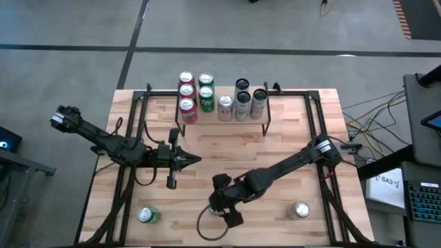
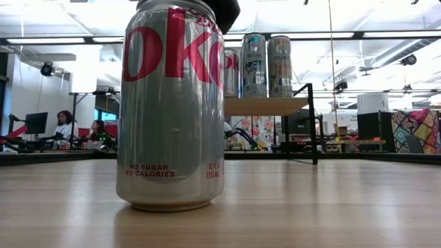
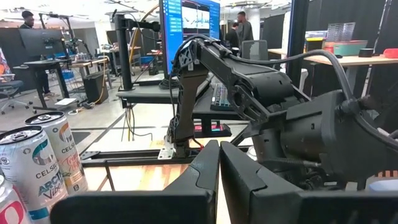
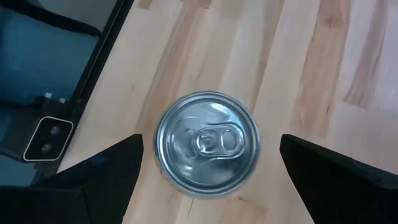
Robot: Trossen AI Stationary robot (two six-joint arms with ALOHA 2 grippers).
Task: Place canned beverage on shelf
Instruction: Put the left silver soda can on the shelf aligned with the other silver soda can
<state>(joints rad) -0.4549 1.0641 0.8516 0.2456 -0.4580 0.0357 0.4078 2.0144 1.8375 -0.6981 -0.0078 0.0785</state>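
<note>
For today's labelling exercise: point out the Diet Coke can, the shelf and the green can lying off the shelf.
Diet Coke can point(image 2: 172, 110): low view, middle of its side wall.
Shelf point(image 2: 265, 105): low view, front edge of the board.
Green can point(image 1: 147, 215): high view, its top.

Silver can point(image 2: 172, 110) top cut off by low view's upper edge. My right gripper point(image 1: 222, 207) hides that can from above. Shelf point(image 2: 265, 106) left part hidden behind silver can; back-row can labels too small to read.
</note>
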